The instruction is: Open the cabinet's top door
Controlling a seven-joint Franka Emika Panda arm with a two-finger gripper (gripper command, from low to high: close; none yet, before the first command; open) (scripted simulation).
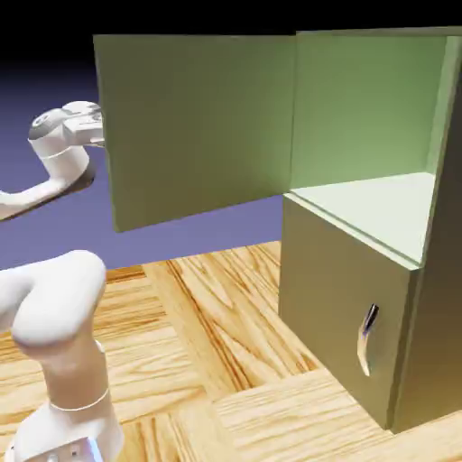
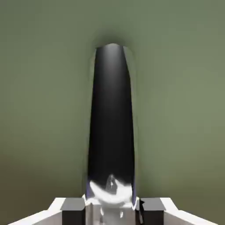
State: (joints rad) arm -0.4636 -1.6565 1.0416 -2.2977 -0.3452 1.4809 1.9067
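The olive-green cabinet (image 1: pixel 435 298) stands at the exterior view's right. Its top door (image 1: pixel 198 126) is swung wide open to the left, baring the pale green inside (image 1: pixel 370 108). My white hand (image 1: pixel 68 131) sits at the door's far left edge, and the panel hides the fingers there. In the hand view the door's olive face (image 2: pixel 44 88) fills the picture. The long dark handle (image 2: pixel 110 114) runs up from between my grey fingertips (image 2: pixel 72 206). My gripper (image 2: pixel 112 208) is shut on that handle.
The shorter lower door (image 1: pixel 334 298) is closed, with its small curved handle (image 1: pixel 367 338) facing the table. My arm's white base and shoulder rise at the lower left over the wooden table (image 1: pixel 207 343). The open door hangs above the table's far part.
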